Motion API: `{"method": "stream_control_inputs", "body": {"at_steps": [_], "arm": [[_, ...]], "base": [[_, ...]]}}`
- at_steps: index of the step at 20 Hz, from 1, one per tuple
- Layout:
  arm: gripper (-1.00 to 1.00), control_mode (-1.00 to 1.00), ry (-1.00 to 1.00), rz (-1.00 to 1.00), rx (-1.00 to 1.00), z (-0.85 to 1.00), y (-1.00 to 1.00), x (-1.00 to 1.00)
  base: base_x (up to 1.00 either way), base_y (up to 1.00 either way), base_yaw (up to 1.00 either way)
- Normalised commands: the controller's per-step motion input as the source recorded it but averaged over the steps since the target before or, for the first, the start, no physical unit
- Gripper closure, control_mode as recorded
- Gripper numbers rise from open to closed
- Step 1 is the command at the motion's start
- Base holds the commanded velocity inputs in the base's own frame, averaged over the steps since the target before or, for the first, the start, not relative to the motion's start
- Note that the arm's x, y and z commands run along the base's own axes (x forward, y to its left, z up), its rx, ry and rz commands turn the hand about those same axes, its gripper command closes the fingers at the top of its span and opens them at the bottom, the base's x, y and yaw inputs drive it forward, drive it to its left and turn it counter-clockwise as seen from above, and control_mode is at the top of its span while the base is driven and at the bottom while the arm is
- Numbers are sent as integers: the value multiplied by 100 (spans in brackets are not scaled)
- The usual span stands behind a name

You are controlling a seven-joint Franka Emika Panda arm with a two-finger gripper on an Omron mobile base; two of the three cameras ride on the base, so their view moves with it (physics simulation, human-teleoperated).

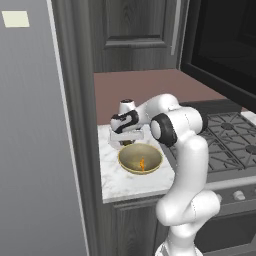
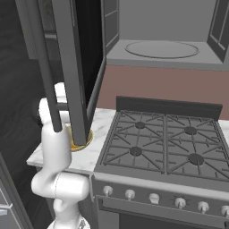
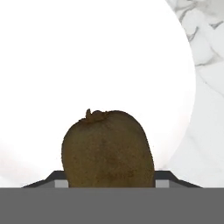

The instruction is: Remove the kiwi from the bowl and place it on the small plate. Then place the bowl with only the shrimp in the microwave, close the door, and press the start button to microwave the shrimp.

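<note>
The tool [image 3: 109, 186] is clenched on the kiwi [image 3: 108, 148], whose brown fuzzy body sits between the finger tips at the bottom of the hand view. Directly beyond the fruit lies the small plate [image 3: 87, 57], a white disc resting on the marble desk [image 3: 205, 87], so the kiwi hangs over the plate, near its edge rather than its middle.

In the left base view the arm folds low over the desk [image 1: 112, 182], with the tool [image 1: 121, 141] just behind the tan-gold bowl [image 1: 140, 159]. The orange shrimp [image 1: 142, 164] lies alone in the bowl's bottom. In the right base view the microwave's open door [image 2: 74, 67] hangs across the front of the bowl [image 2: 85, 142], and the microwave [image 2: 162, 56] shows its grey interior and glass turntable [image 2: 162, 49] above the stove [image 2: 161, 143].

The step in hand looks like setting the kiwi down. How far it hangs above the plate cannot be told. The main risk is release from too high or too near the rim: the rounded fruit could roll off the flat plate onto the desk, or toward the bowl. A second risk is the hand brushing the bowl as it lifts away, since the two sit close together. Later, the open door leaves little room for lifting the bowl.
</note>
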Motion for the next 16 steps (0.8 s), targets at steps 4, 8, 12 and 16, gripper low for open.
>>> {"method": "stream_control_inputs", "body": {"at_steps": [4, 8, 12, 16], "arm": [[-100, -100, 0, 0, 0, -16, 0, 27], [-100, -100, 0, 0, 0, -3, 0, 29], [-100, -100, -1, 0, 0, 0, 0, 21], [-100, -100, -3, 0, 0, 0, 0, 8]], "base": [[0, 0, 0], [0, 0, 0], [0, 0, 0], [0, 0, 0]]}}
